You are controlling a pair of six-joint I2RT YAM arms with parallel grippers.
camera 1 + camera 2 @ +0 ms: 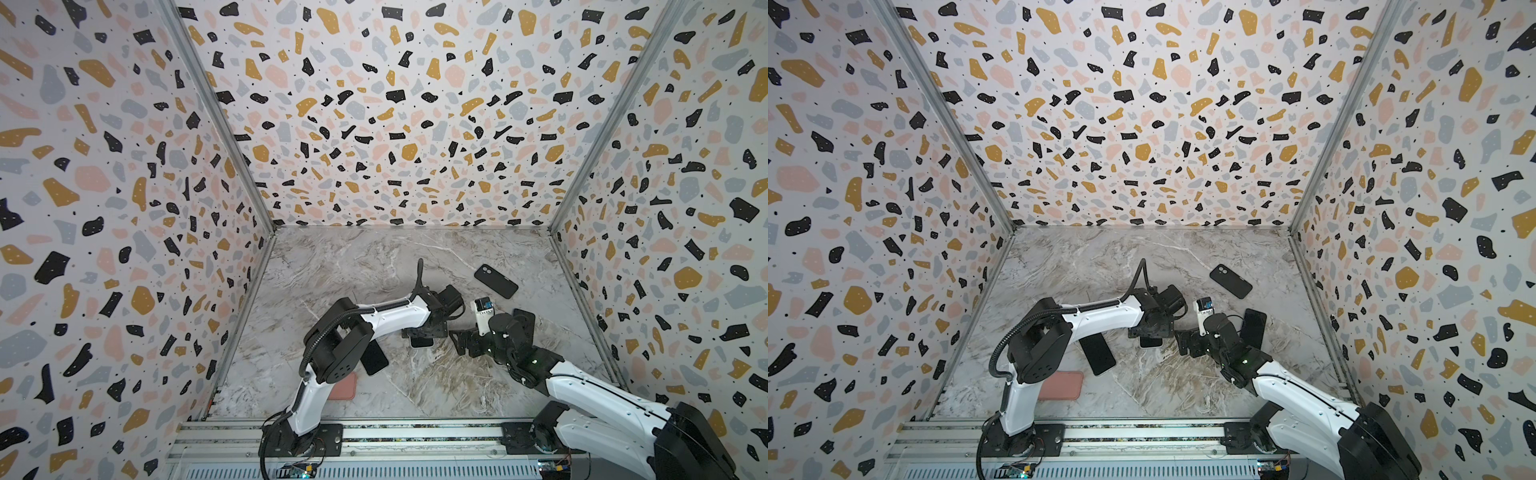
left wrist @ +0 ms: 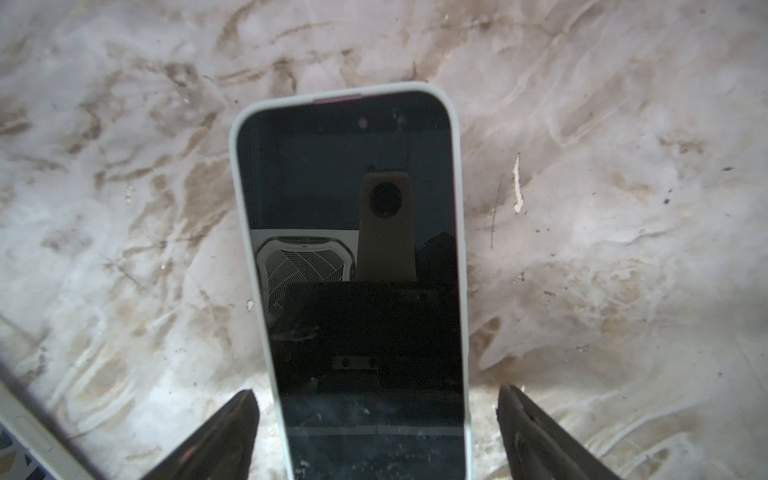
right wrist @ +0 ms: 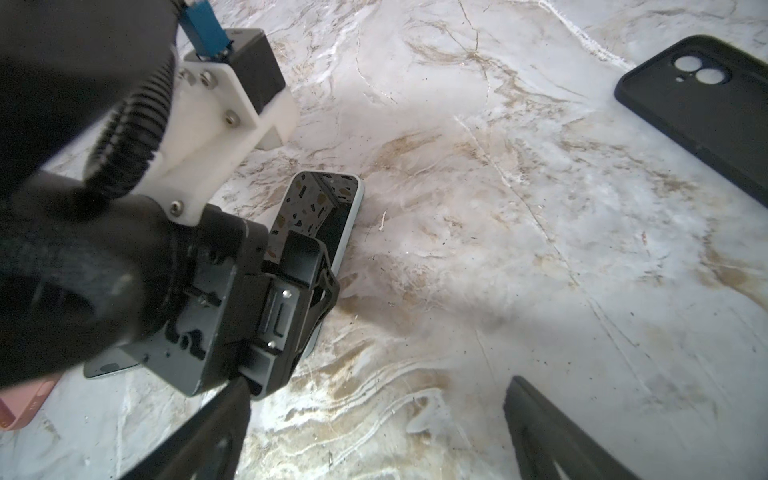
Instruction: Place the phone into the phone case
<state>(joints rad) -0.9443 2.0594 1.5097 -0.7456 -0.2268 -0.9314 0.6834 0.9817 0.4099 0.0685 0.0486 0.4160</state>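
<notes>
Dark-screened phone point(image 2: 353, 249) in pale case point(image 2: 395, 88), grey-brown marbled table point(image 2: 623, 208), terrazzo-patterned walls point(image 1: 374, 104).

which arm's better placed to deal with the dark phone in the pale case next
Likely left. The left gripper is open with a jaw on each side of the black-screened phone sitting in the pale phone case. The right gripper, also open, hangs beside them over the marble tabletop.

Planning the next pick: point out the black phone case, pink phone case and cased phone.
black phone case point(image 1: 496, 281): in a top view, its middle
pink phone case point(image 1: 1064, 385): in a top view, visible middle
cased phone point(image 2: 357, 270): left wrist view, screen middle
</notes>
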